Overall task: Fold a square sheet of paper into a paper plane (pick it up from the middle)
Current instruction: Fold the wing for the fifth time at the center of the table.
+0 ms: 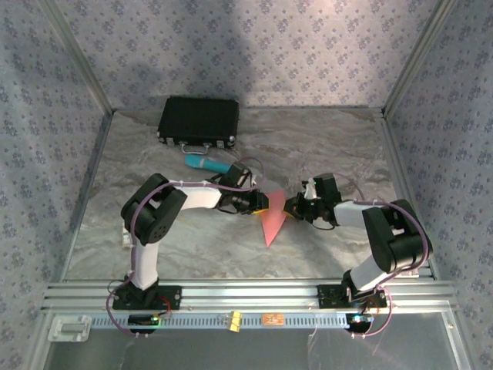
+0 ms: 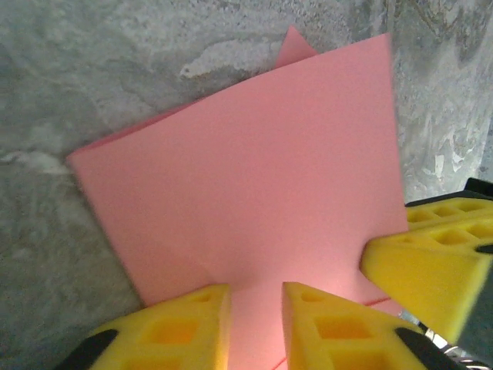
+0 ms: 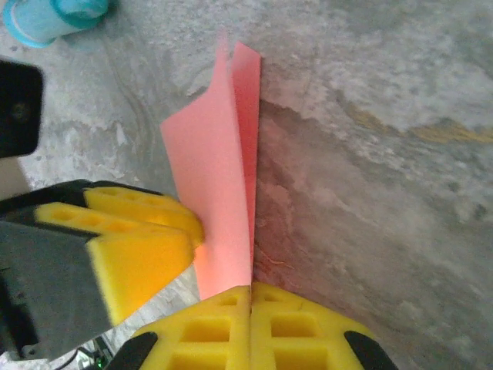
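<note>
Salmon-pink creased paper [image 2: 254, 169] tight in right end effector [image 3: 250, 297]; left end effector [image 2: 256, 293] slightly apart.

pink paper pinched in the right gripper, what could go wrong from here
The right gripper clamps the folded pink paper only at one edge, so it could slip or tear if pulled. The left gripper, jaws apart, has a finger against the paper's face; a push could crumple it.

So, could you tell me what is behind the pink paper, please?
From the left wrist, a second pink layer peeks above the square sheet of paper, marbled table around it. Anything directly behind is covered.
</note>
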Available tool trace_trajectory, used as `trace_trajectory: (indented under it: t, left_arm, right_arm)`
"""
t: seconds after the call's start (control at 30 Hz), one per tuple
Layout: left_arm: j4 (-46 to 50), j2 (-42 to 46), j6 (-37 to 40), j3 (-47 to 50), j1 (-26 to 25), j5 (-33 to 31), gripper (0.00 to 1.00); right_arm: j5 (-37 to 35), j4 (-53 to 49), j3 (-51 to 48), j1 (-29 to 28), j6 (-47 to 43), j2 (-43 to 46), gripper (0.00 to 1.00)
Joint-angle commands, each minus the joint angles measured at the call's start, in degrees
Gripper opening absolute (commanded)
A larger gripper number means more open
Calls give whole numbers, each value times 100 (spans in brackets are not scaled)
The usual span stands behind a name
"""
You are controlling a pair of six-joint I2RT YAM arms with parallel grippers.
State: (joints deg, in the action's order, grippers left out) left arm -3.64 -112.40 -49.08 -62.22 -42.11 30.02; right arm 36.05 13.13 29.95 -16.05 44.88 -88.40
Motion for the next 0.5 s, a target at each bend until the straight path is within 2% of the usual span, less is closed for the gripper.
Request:
trace_trajectory:
  t: [0.0,0.2,0.47]
  left_arm:
    - [328,472,1,-152,27,-205,28]
    - [172,719,-313,81,1,-256,27]
    - [-80,465,-508,40,-156,-116,22]
  right_arm:
    - [-632,270,-297,-105,959,321,4]
    - [-1521,379,-628,-411,1984,766,5]
    - [-1655,492,-770,-620,2469,731,5]
